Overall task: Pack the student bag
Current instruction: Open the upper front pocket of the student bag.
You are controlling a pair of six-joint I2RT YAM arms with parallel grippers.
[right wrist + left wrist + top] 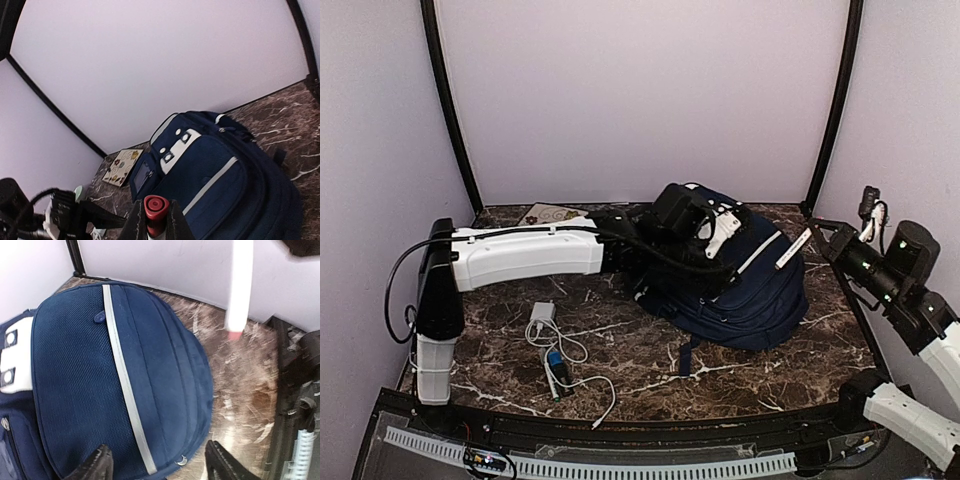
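Navy backpack, white marker in right hand

**Clearance.** The student bag fills the far centre-right of the desk. The left arm spans from the left edge to above the bag, barring the far left. A charger and cable clutter the near left. The right hand, clamped on a white marker, occupies the right margin. Bare desk lies near centre and near right.

overhead, both wrists: common student bag
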